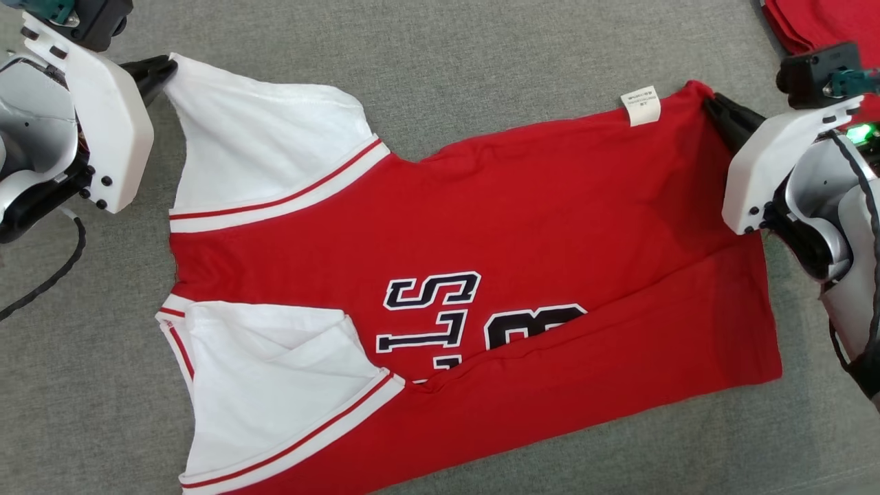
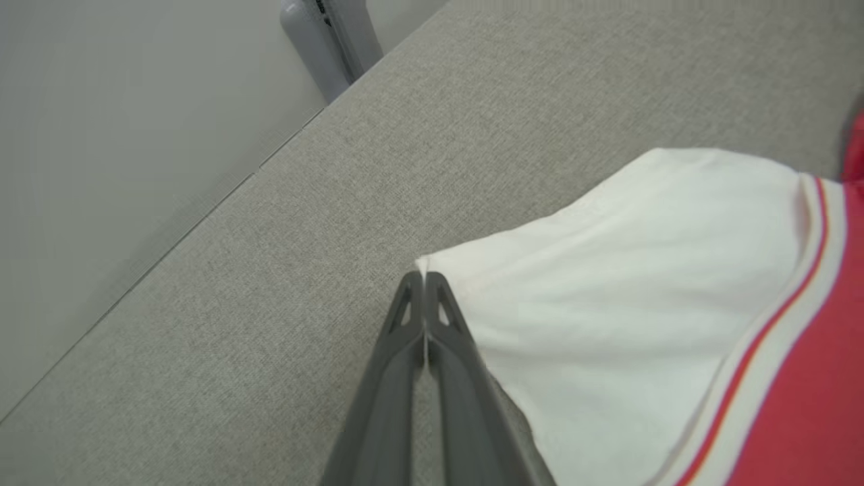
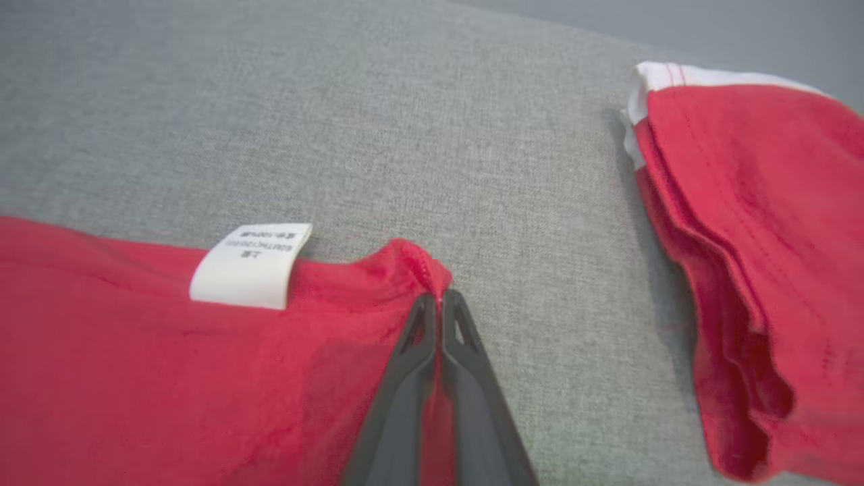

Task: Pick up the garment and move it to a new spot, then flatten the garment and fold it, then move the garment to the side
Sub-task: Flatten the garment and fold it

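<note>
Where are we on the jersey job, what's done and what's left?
Done: the jersey lies spread on the grey surface, its near edge already folded over part of the lettering. In hand: the left hand is shut on the far white sleeve tip, the right hand on the red hem corner beside the label. Left: likely folding that far edge over, finishing the fold, then moving it aside.

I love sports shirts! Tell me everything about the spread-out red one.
The jersey is soft-looking red fabric with white, red-striped sleeves, black lettering and a white tag. It lies spread on grey cloth, its near side folded over the lettering. The left claw pinches a sleeve tip; the right claw pinches a hem corner.
</note>
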Tool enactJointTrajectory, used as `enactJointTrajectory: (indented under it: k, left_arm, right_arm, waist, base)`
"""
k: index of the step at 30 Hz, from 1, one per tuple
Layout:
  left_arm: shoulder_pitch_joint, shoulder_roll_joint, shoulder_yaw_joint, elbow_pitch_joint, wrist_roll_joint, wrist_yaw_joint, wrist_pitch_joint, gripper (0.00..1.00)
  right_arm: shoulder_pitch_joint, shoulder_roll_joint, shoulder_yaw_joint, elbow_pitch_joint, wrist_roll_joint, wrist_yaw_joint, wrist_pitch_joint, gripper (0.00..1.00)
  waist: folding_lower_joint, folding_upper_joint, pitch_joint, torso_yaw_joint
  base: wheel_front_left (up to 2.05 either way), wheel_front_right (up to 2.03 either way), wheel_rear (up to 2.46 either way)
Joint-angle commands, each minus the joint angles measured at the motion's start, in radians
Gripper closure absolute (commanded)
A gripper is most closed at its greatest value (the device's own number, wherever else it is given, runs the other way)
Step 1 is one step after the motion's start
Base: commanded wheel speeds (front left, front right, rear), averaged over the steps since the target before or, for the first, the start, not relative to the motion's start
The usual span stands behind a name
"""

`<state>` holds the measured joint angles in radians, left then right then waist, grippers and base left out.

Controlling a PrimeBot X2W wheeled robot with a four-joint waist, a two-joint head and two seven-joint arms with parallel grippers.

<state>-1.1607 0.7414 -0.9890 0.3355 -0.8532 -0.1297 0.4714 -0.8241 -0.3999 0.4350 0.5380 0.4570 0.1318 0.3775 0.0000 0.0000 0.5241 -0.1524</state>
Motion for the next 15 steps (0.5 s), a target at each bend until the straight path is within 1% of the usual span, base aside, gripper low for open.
enactJointTrajectory:
  k: [1,4,5,7,12,15]
  left_arm:
    - [-0.024,0.012,-0.004,-0.002,0.012,-0.001,-0.029,1.00]
    - [-0.034,0.022,-0.009,-0.002,0.029,-0.001,-0.091,1.00]
    - [-0.034,0.022,-0.009,-0.002,0.029,-0.001,-0.091,1.00]
    - [-0.047,0.024,-0.008,0.001,0.040,-0.001,-0.140,1.00]
    - [-0.080,0.018,0.003,0.015,0.059,-0.001,-0.268,1.00]
    - [-0.082,0.013,-0.006,0.006,0.049,-0.001,-0.324,1.00]
  right_arm:
    - [-0.021,-0.014,-0.003,-0.005,0.006,-0.002,-0.032,1.00]
    - [-0.026,-0.018,-0.011,-0.009,0.022,-0.002,-0.066,1.00]
    - [-0.026,-0.018,-0.011,-0.009,0.022,-0.002,-0.066,1.00]
    - [-0.040,-0.031,-0.021,-0.012,0.024,-0.002,-0.091,1.00]
    - [-0.053,-0.054,-0.056,-0.020,0.021,-0.002,-0.149,1.00]
    - [-0.044,-0.071,-0.065,-0.035,0.024,-0.002,-0.154,1.00]
  waist:
    - [0.0000,0.0000,-0.008,0.007]
    - [0.0000,0.0000,-0.023,0.016]
    - [0.0000,0.0000,-0.023,0.016]
    - [0.0000,0.0000,-0.032,0.022]
    - [0.0000,0.0000,-0.056,0.046]
    - [0.0000,0.0000,-0.073,0.063]
  base:
    - [0.00,0.00,0.00]
    - [0.00,0.00,0.00]
    - [0.00,0.00,0.00]
    - [0.00,0.00,0.00]
    - [0.00,0.00,0.00]
    - [0.00,0.00,0.00]
